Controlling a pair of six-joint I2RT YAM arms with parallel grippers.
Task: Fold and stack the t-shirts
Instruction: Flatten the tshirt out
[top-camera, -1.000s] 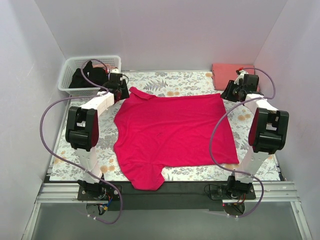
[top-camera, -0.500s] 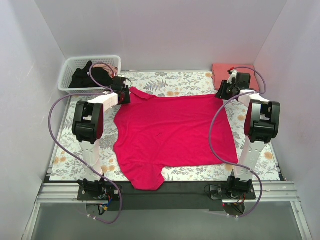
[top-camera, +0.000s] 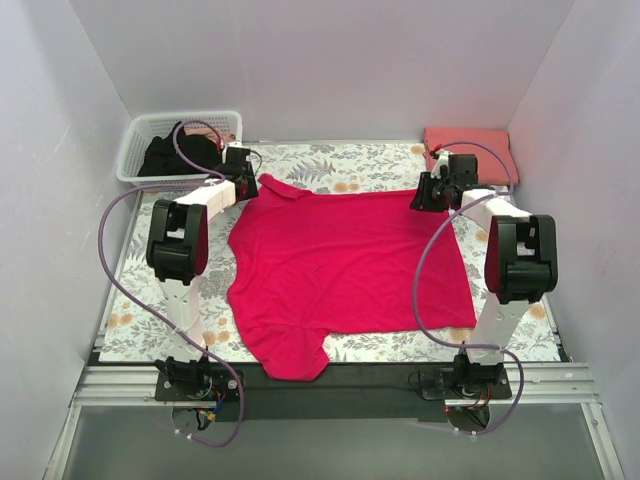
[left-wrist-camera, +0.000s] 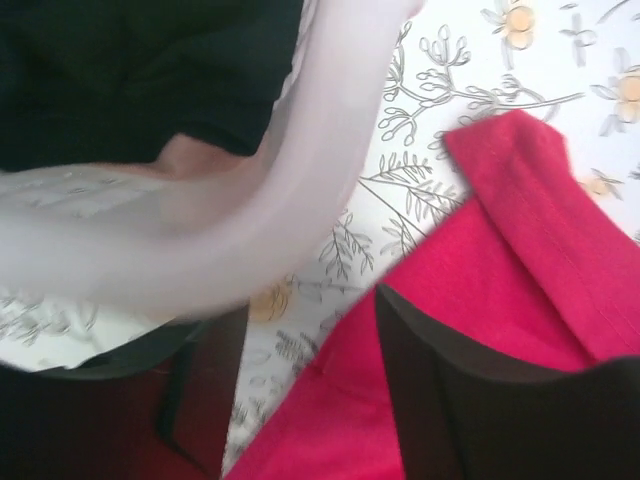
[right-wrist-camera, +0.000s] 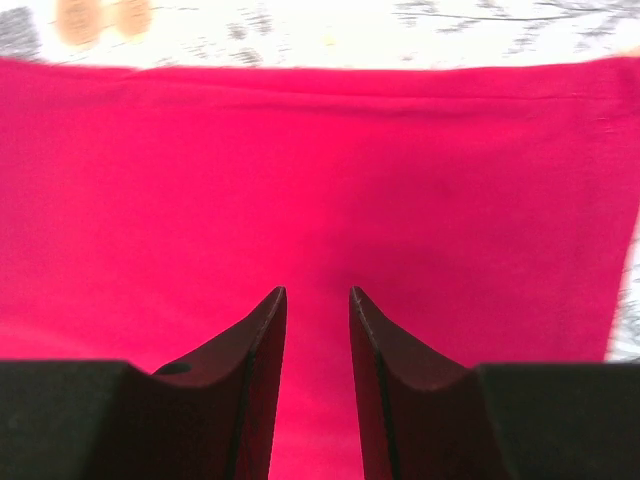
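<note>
- Far left on the worktop, a white basket (top-camera: 130, 155) is holding the black shirt (top-camera: 165, 157). Its rim is smearing as a pale blur across the left wrist view and hiding part of that shirt.
- Across the middle, the crimson shirt (top-camera: 350, 265) is lying flat on a floral cloth (top-camera: 330, 160), with one sleeve reaching over the near edge.
- At the far right corner, the salmon shirt (top-camera: 460, 133) is sitting folded, with a purple cable (top-camera: 428, 260) arching over it.
- The left gripper (left-wrist-camera: 300, 330) is hovering at the crimson shirt's far left sleeve. Its fingers are about half open and the sleeve's edge is showing between them. Whether they are touching the fabric is hard to make out.
- The right gripper (right-wrist-camera: 315, 300) is pointing down over the crimson shirt's far right corner. Its fingers are standing narrow, and crimson is showing through the thin slit between them. Nothing is visibly pinched.
</note>
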